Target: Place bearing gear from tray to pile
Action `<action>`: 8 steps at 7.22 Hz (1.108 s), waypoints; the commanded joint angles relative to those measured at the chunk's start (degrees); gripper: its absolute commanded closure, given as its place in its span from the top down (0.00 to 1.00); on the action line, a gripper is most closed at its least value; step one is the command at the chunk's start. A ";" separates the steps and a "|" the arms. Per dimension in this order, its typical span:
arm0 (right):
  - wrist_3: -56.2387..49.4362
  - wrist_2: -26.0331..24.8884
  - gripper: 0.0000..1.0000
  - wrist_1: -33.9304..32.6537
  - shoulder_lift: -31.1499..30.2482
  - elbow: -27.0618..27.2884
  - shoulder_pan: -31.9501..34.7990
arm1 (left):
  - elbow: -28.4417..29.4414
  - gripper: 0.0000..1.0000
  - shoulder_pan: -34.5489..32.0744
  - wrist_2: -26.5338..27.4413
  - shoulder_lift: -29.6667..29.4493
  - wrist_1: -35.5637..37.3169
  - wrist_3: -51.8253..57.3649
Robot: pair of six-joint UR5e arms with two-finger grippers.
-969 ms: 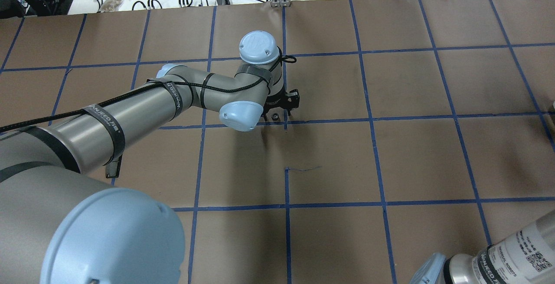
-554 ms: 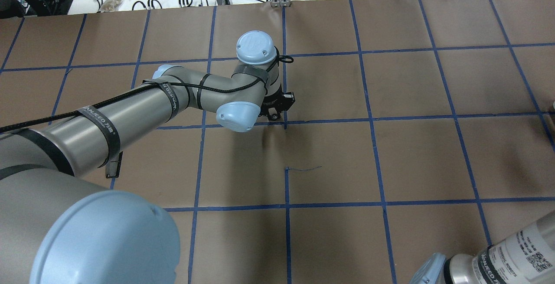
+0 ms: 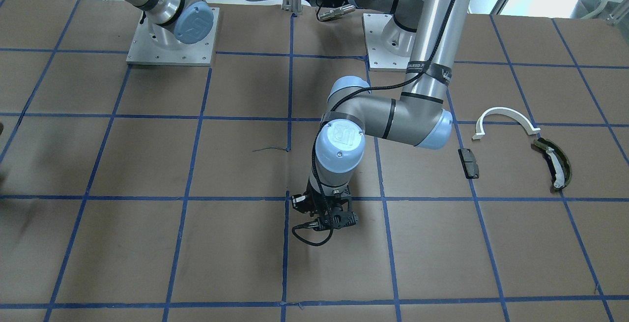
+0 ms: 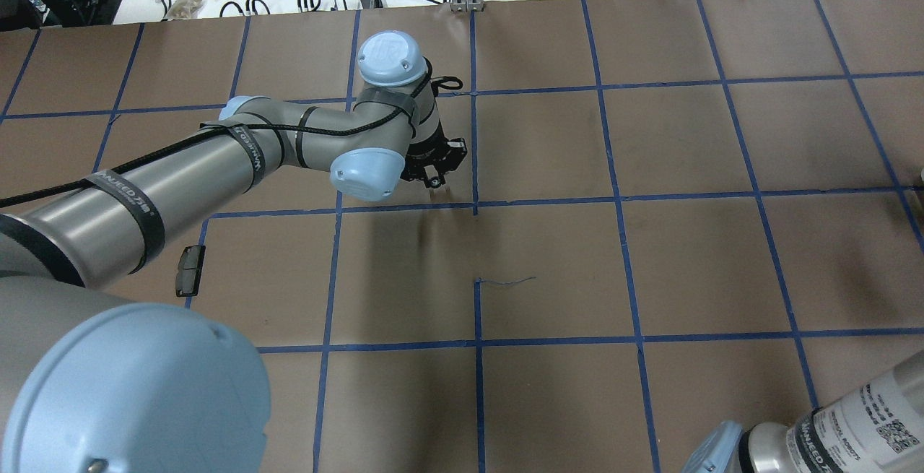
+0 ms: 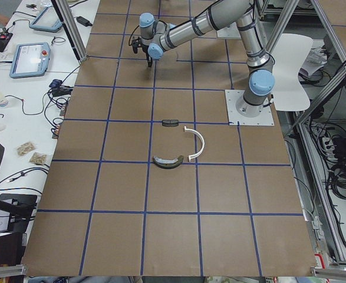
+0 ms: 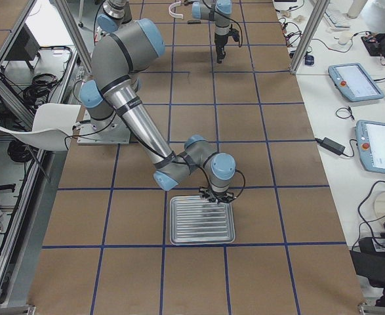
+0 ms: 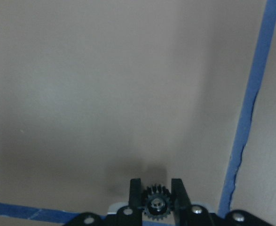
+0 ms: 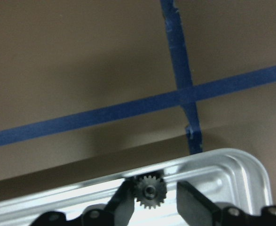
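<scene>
Left gripper (image 7: 156, 182) is clamped on one bearing gear (image 7: 156, 205), low in the front view's centre and well apart from the pile (image 3: 557, 162) at right. Delivery is not yet done. Right gripper (image 8: 155, 186) stands spread about a second gear (image 8: 149, 191) at the tray (image 8: 232, 162) rim.

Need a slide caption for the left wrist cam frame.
Left gripper shut on the bearing gear, over brown table paper with a blue tape line at right.

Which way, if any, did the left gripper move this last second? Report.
Yes. The left gripper has shifted left in the overhead view, off the vertical blue tape line.
</scene>
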 commanded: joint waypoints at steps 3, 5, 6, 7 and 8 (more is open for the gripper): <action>0.61 -0.85 0.30 0.01 -1.93 -0.48 -0.04 | -1.19 0.08 14.67 0.07 7.24 -11.70 17.99; 2.71 -0.86 0.30 0.80 -3.60 -0.66 -0.04 | -1.81 0.08 23.01 9.19 9.89 -12.59 37.81; 3.68 -0.07 0.30 1.07 -4.39 -0.84 0.13 | -1.90 0.08 28.71 9.04 11.03 -12.76 43.05; 7.43 0.02 0.30 1.76 -5.27 -0.49 0.91 | -1.98 0.08 33.73 8.69 10.95 -12.68 54.15; 11.64 0.54 0.30 4.38 -8.67 -0.23 3.79 | -2.42 0.08 38.91 8.78 10.95 -12.94 61.23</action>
